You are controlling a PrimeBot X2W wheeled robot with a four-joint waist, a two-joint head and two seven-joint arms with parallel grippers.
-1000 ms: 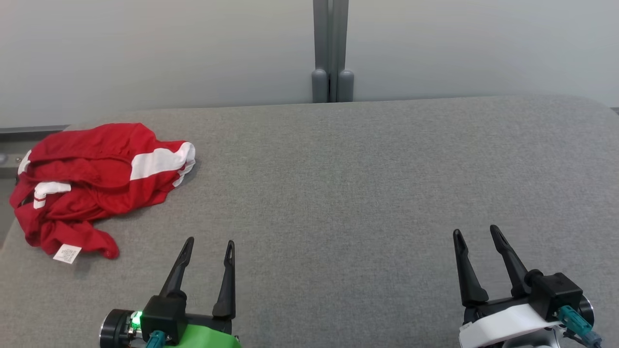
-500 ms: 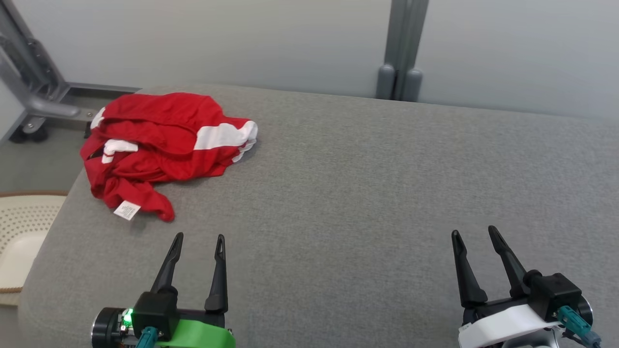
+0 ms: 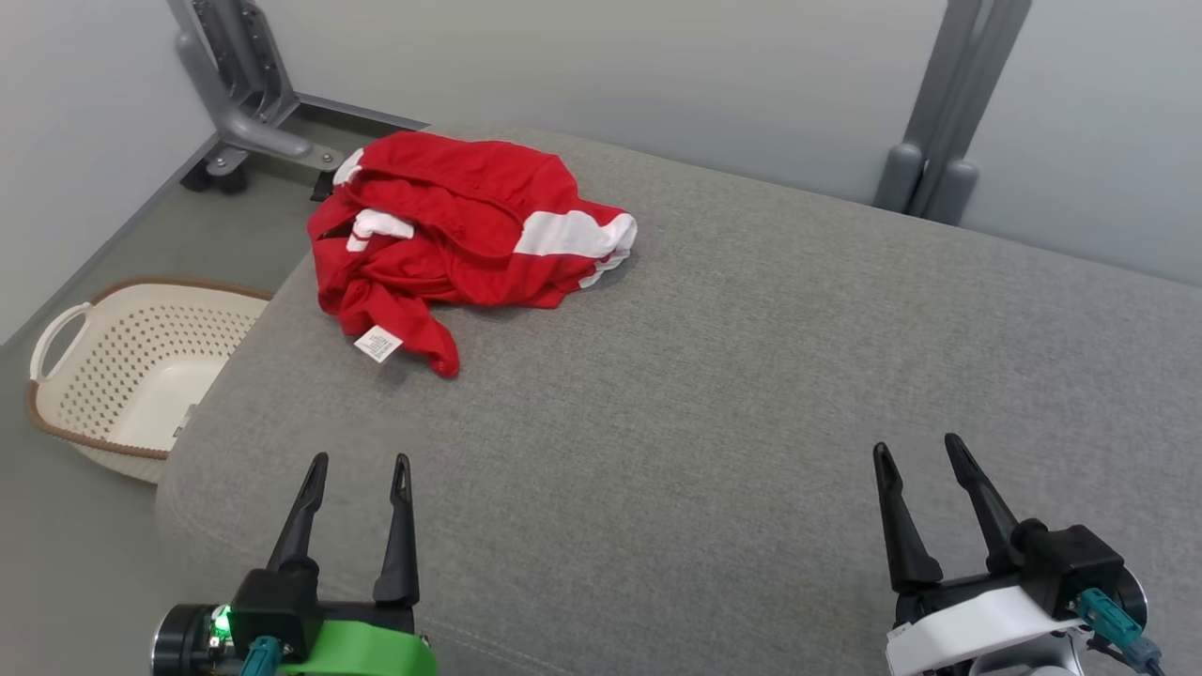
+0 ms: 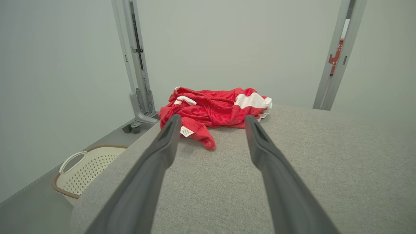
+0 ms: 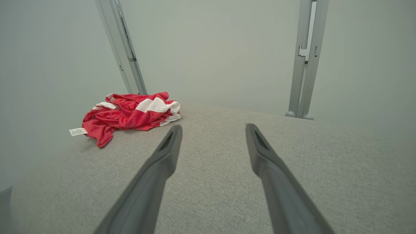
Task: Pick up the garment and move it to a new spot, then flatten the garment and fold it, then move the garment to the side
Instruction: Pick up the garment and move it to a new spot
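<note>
The garment [image 3: 460,235] is lying crumpled well ahead of the left gripper [image 3: 361,458], the nearer one, its long axis crossing the fingers. The left gripper and the right gripper [image 3: 916,443] are both gaping open, holding nothing.

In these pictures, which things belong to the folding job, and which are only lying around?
Belong to the job:
- red garment, crumpled near the far left corner
- grey padded surface under it
- left gripper and right gripper, both open, empty

Just lying about:
- cream basket on the floor
- grey wheeled frame
</note>
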